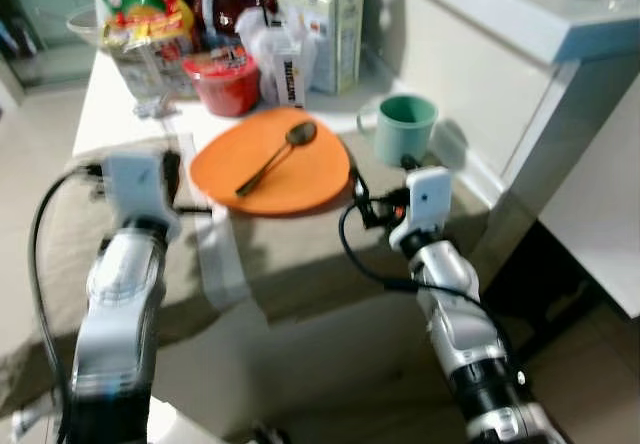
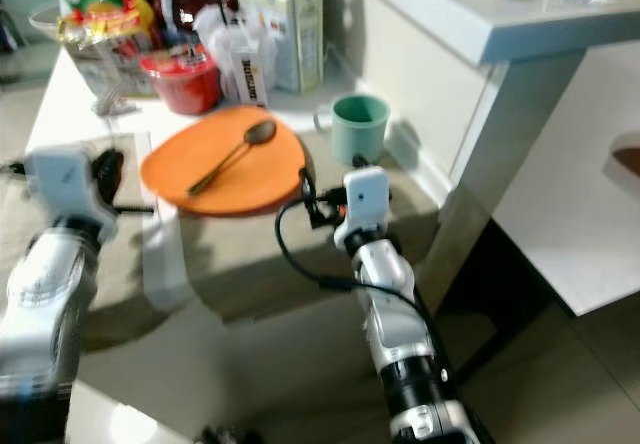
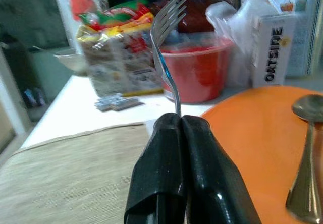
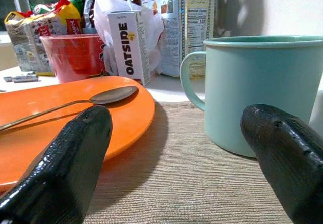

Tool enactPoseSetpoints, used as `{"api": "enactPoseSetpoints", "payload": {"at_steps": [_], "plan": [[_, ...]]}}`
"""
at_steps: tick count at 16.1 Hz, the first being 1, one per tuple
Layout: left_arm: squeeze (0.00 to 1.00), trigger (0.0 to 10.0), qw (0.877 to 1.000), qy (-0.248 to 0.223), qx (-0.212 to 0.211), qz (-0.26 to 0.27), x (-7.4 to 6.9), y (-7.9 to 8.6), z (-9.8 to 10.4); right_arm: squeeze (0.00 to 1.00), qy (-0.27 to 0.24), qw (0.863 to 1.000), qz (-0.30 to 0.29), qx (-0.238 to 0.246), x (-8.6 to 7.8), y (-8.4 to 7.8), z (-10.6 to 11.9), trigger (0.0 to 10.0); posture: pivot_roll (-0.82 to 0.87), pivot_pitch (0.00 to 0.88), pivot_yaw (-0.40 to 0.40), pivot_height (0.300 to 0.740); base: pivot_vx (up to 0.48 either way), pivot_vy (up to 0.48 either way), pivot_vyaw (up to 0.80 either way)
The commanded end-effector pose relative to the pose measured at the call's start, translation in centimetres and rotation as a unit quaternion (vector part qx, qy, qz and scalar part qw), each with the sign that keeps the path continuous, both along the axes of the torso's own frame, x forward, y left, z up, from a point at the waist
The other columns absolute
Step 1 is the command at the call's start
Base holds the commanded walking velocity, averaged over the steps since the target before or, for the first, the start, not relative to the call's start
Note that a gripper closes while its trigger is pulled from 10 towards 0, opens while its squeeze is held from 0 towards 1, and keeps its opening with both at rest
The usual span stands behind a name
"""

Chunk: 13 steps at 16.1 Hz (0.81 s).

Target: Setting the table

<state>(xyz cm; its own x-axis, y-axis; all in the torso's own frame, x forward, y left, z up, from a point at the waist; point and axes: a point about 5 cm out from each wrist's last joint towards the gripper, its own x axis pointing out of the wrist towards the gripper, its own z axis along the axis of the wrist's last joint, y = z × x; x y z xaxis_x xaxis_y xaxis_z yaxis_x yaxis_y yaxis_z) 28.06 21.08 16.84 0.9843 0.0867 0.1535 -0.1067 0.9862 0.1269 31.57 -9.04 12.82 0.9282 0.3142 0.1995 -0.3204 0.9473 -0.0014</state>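
On the beige placemat [image 1: 300, 254], read from the robot's left to its right:

Left gripper [image 3: 180, 120]: sits at about 9 o'clock of the orange plate [image 1: 290, 179], fingers pinched tight on the handle of a fork [image 3: 169, 47]. The tines stand up and away from the cloth, so I judge the fork is being carried to its spot beside the plate, not yet laid down.

Plate: lies at the middle of the setting, on the placemat, probably as the anchor the other pieces are arranged around.

Spoon [image 1: 275, 156]: rests inside the plate, bowl toward 1 o'clock and handle toward 7 o'clock; it looks parked there, not in a final place.

Right gripper [image 4: 176, 148]: low over the cloth at about 4 o'clock of the plate, fingers spread wide and empty, the gap facing between the plate edge and the mug [image 4: 260, 90]. This reads as a hand kept ready.

Mug: teal, upright on the mat at 3 o'clock of the plate, just beside it, handle toward the plate.

Groceries: a red bowl [image 1: 222, 84], snack bags [image 1: 150, 24], an Oatside carton [image 4: 130, 45] and a cracker box [image 4: 184, 17] crowd the table at 12 o'clock, beyond the setting.
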Motion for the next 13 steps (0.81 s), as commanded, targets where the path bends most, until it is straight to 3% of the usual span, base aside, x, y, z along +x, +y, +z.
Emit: {"api": "enactPoseSetpoints", "payload": {"at_steps": [1, 4, 7, 13], "plan": [[0.00, 0.0, 0.998, -0.053, 0.015, 0.036, -1.4, 0.7, 1.3, 0.00, -0.017, 1.000, 0.009, 0.011, -0.1, 0.1, 0.8, 10.0, 0.00, 0.000, 0.057, 0.740, 0.000, 0.000, 0.00], [0.00, 0.0, 0.997, -0.041, 0.013, 0.058, -3.4, 0.9, 0.2, 0.00, -0.015, 1.000, 0.010, 0.006, 0.1, -0.1, 0.8, 10.0, 0.00, 0.000, 0.053, 0.740, 0.000, 0.000, 0.00], [0.00, 0.0, 0.998, -0.016, -0.008, 0.066, -4.3, 0.5, -1.1, 0.00, -0.008, 1.000, 0.013, 0.000, -0.1, -0.1, 0.1, 10.0, 0.01, 0.000, 0.048, 0.740, 0.000, 0.000, 0.00], [0.00, 0.0, 0.995, 0.039, -0.085, 0.045, -2.8, 0.2, -2.5, 0.00, 0.011, 0.999, 0.031, -0.006, -0.5, 1.1, -0.8, 10.0, 0.01, 0.000, 0.040, 0.740, 0.000, 0.000, 0.00]]}}
